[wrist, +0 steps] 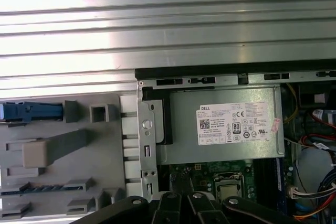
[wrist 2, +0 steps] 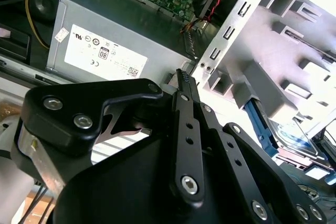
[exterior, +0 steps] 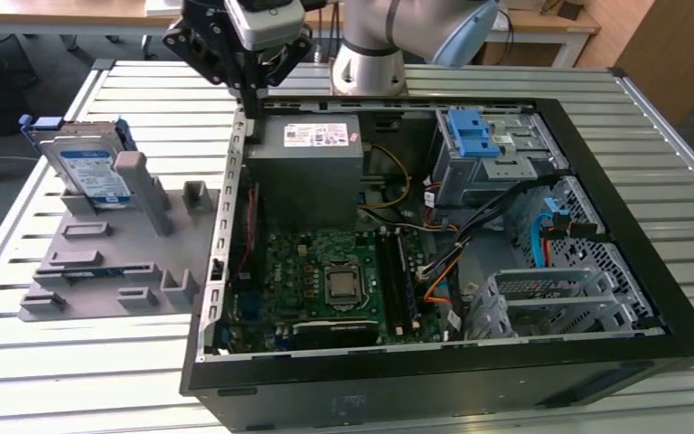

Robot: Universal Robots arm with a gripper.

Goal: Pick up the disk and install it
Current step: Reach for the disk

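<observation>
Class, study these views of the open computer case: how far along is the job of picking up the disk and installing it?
Done: nothing visible yet. The disk stands upright in the grey holder on the exterior view's left, outside the case. In hand: nothing. The gripper is shut and empty, poised at the case's edge beside the power supply. Left: both the pickup and the install.

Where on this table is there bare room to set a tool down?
In the exterior view, the slatted table is bare at its lower left, bordered by the grey fixture and the computer case. Inside the case, cables and the motherboard crowd the floor.
</observation>
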